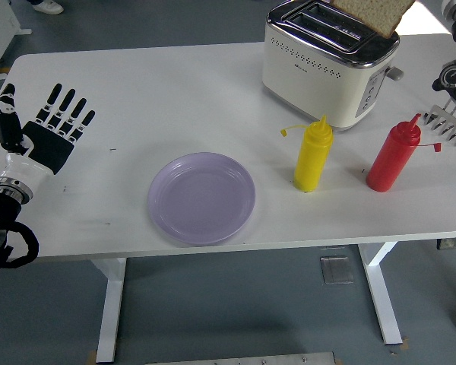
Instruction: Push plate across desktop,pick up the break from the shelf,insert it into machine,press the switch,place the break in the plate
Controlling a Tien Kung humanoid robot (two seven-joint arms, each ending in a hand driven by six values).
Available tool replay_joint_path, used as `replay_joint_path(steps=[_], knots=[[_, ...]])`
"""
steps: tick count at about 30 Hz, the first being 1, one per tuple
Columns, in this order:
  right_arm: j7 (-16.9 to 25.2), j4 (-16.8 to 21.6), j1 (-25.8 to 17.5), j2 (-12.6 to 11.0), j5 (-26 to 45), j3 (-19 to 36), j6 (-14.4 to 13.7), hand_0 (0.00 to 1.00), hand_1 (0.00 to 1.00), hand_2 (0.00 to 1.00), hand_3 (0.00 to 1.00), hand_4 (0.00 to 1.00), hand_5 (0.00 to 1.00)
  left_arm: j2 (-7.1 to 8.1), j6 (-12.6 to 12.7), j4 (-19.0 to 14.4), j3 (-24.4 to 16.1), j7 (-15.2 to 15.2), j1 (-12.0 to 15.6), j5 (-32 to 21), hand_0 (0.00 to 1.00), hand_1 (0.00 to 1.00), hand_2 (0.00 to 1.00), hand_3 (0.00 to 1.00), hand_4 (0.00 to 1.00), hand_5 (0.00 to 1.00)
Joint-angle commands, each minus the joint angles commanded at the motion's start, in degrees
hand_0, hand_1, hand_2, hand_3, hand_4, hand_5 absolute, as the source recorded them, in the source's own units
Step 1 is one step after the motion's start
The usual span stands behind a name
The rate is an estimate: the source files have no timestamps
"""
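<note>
A slice of bread point(374, 13) hangs in the air just above the slots of the cream toaster point(328, 62) at the table's back right; its top is cut off by the picture's edge. My right arm point(454, 76) shows only at the top right edge, its hand above the picture and holding the slice. The lilac plate point(201, 198) lies empty near the front middle. My left hand point(44, 125) is at the table's left edge, palm up with its fingers spread, well clear of the plate.
A yellow squeeze bottle point(313, 156) and a red one point(394, 156) stand in front of the toaster, right of the plate. The metal bread rack point(453, 120) sits at the right edge.
</note>
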Motion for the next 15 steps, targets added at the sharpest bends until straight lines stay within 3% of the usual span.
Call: replay_joint_path(steps=[15], knots=[[-1.99, -11.55, 7.67, 8.30, -0.10, -6.14, -1.27, 0.392, 0.456, 0.455, 0.416, 0.165, 0.002, 0.97, -0.08, -1.28, -3.05, 0.52, 1.39, -1.22, 0.839, 0.762, 0.715, 0.719, 0.792, 0.998]])
